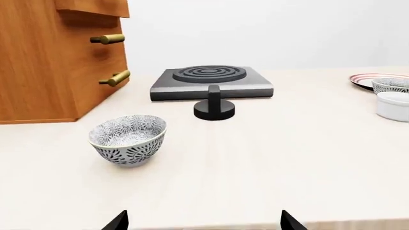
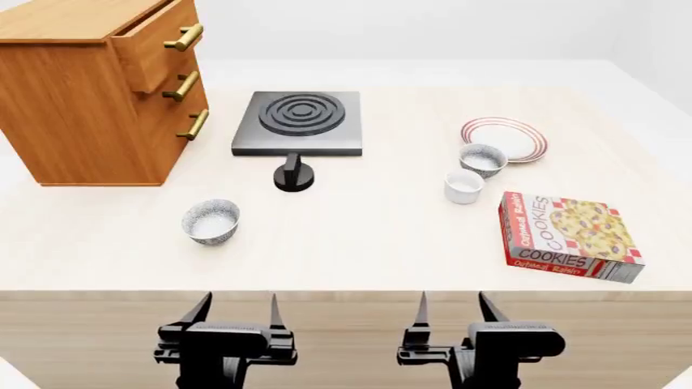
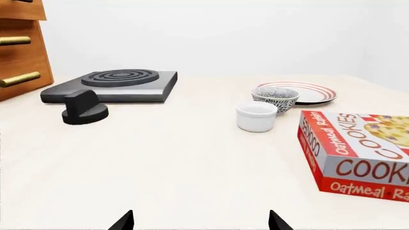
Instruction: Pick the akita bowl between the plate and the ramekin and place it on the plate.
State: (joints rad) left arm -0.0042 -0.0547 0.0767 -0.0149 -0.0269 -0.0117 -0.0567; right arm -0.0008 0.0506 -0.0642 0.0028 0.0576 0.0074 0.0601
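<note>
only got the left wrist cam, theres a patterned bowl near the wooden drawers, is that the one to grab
Observer: No. The head view shows the akita bowl far over on the right, between the plate and the ramekin.
Operator: anything else over there
Observer: Yes, a cookies box lies flat on the near side of the ramekin, further right and apart from it.
Operator: wheres the right arm
Observer: The right end effector is open at the table's near edge, roughly in line with the ramekin, so it looks like the better arm for the pick. The left end effector lines up with the bowl near the drawers instead.
</note>
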